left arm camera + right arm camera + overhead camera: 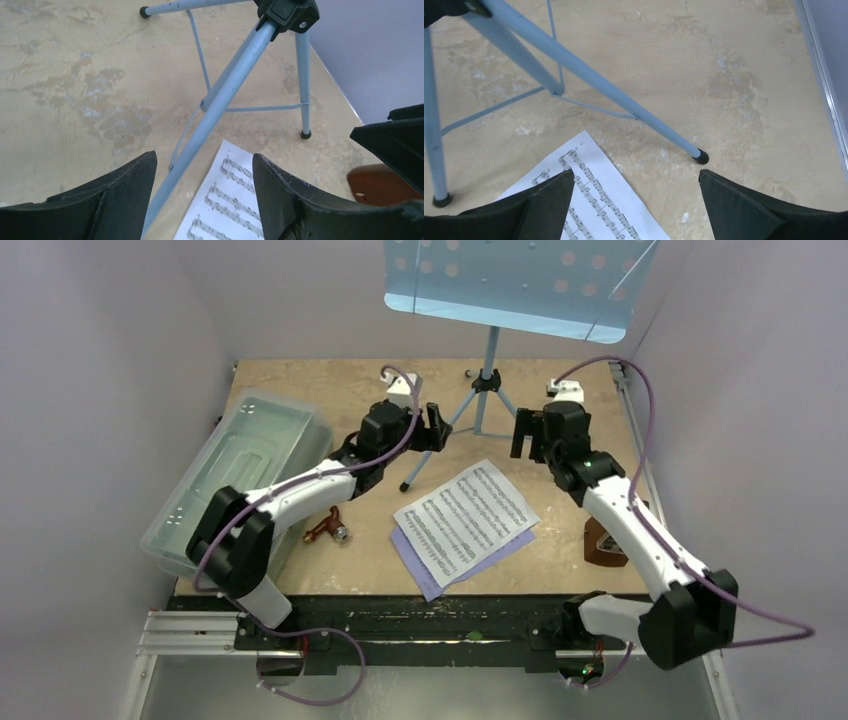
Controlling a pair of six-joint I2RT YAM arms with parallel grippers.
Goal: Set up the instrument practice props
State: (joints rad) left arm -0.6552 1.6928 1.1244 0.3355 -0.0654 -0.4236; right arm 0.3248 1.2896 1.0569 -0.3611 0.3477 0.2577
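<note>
A beige, marbled tabletop [330,390] sits inside pale lilac-white walls [100,390]. At the far middle of the table stands a light-blue tripod music stand [490,360]. It is upright, its three feet are on the surface, and its perforated desk [510,285] is at the top of the overhead view.

The left gripper [437,427] hovers well above the table beside the stand's near-left leg [225,95]. Its fingers are spread. In its wrist view the leg runs between them, and I cannot tell whether it touches either one. The right gripper [524,435] is just right of the stand's pole. Its fingers are spread wide, with only bare table and a page corner between them. The black rubber foot [700,157] of one leg rests just beyond them.

In front of the stand, near the table's middle, a white sheet-music page [465,515] lies flat and askew on a lilac page [418,565], whose edges peek out beneath it. At the right edge a brown metronome [600,545] is partly hidden under the right arm.

A large clear plastic lidded box [235,475] lies along the left side. Between it and the pages is a small brown and silver object [328,528], too small to identify.
</note>
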